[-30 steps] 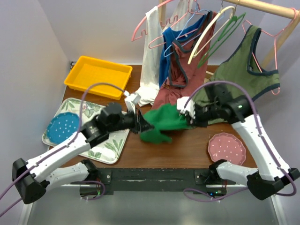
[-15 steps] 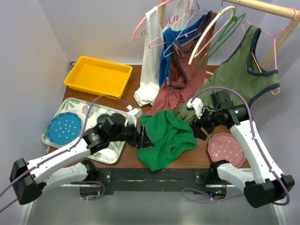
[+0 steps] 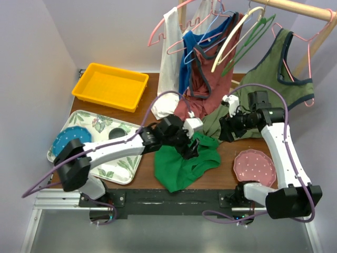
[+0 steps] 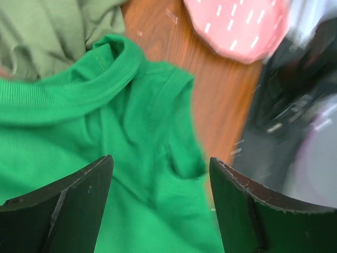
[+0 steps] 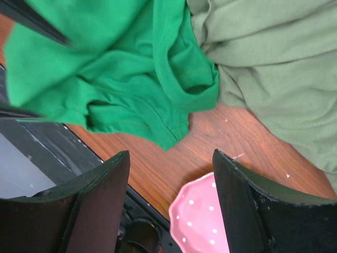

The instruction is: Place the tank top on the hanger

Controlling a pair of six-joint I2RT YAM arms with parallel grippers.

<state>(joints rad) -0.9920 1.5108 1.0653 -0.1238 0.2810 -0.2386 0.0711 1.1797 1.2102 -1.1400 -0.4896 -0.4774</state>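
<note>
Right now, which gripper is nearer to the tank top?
Left. The left gripper is directly over the tank top; the right gripper stands beside its far right corner.

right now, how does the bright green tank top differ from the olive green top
The bright green tank top lies crumpled on the table; the olive green top hangs up under the wooden rail. The bright green tank top is plain; the olive green top has dark navy trim. Both are sleeveless.

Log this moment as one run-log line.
left gripper: open, above tank top | right gripper: open, empty | tank top: crumpled on table, unheld | hanger: on rack, bare
</note>
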